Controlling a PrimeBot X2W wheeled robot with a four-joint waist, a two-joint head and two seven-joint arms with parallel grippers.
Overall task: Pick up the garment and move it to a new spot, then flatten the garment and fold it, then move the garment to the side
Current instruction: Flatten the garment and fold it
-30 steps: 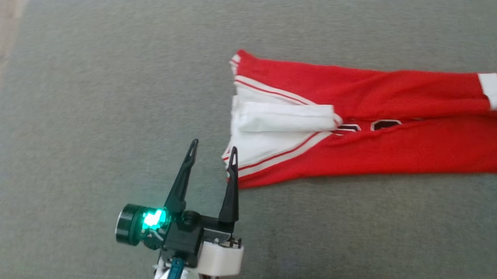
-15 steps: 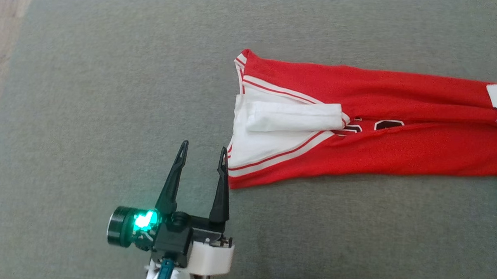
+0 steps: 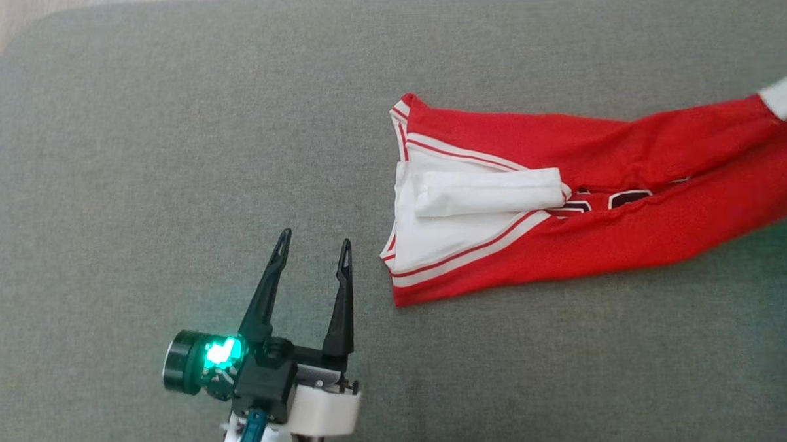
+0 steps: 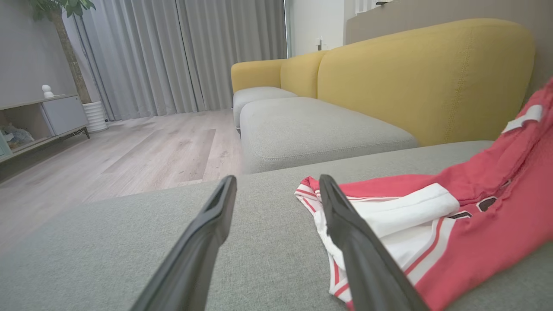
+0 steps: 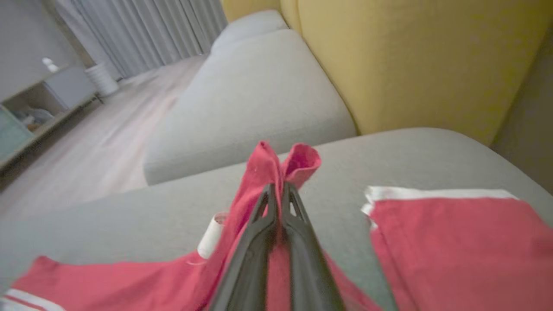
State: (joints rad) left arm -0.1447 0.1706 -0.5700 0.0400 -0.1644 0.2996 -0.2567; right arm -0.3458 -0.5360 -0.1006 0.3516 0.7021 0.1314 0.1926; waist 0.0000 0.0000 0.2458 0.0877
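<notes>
The garment [image 3: 564, 241] is a red jersey with white trim and a white inner panel, stretched across the grey cushion [image 3: 169, 157]. Its right end rises off the surface toward the head view's right edge. In the right wrist view my right gripper [image 5: 278, 190] is shut on a pinched fold of the garment [image 5: 268, 168], which hangs lifted above the cushion. My left gripper [image 3: 312, 240] stands open just left of the garment's collar end, touching nothing. In the left wrist view the left gripper [image 4: 276, 185] has its right finger in front of the garment [image 4: 453, 224].
The grey cushion spreads wide to the left and front of the garment. A yellow sofa back [image 4: 423, 73] rises behind it, with another grey seat [image 4: 311, 129] beyond. Wooden floor [image 4: 129, 151], curtains and a low cabinet [image 4: 43, 116] lie farther off.
My right gripper has shut on the garment's right end and raised it. The garment has shifted slightly right, away from my left gripper. The head view has also tilted.
</notes>
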